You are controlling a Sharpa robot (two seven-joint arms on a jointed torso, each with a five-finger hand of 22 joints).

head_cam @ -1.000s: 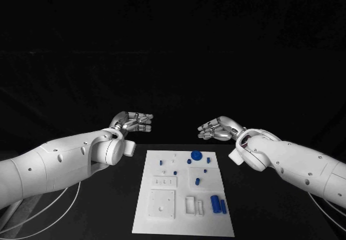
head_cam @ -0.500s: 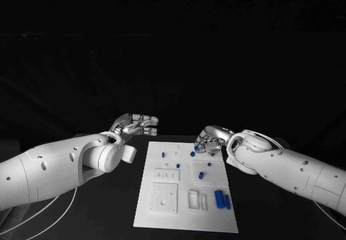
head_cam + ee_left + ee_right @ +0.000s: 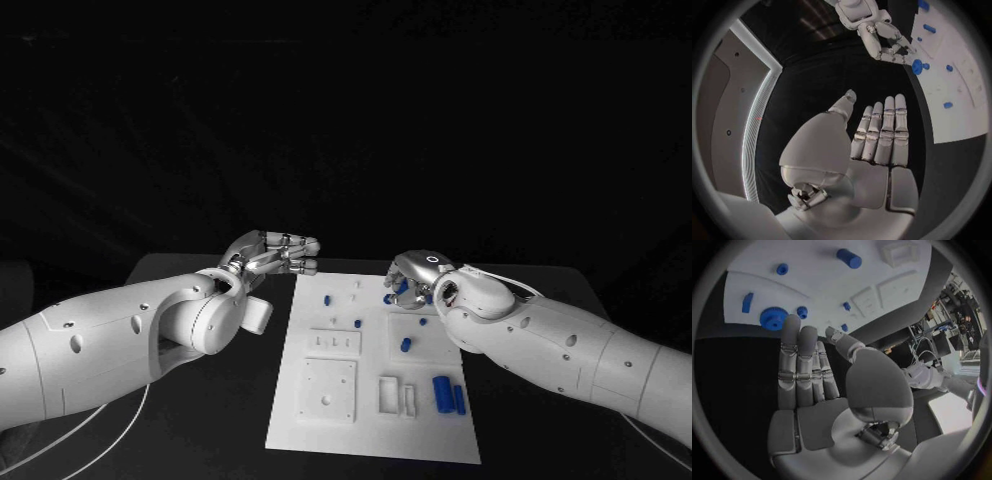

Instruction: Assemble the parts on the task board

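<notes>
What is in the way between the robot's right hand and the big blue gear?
Nothing visible. The right hand has its fingers curled down, and their tips sit right beside the blue gear at the far end of the task board, with no other part between them.

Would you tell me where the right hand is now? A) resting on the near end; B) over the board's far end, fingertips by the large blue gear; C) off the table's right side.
B: the right hand reaches over the far end of the task board, fingertips beside the large blue gear.
</notes>
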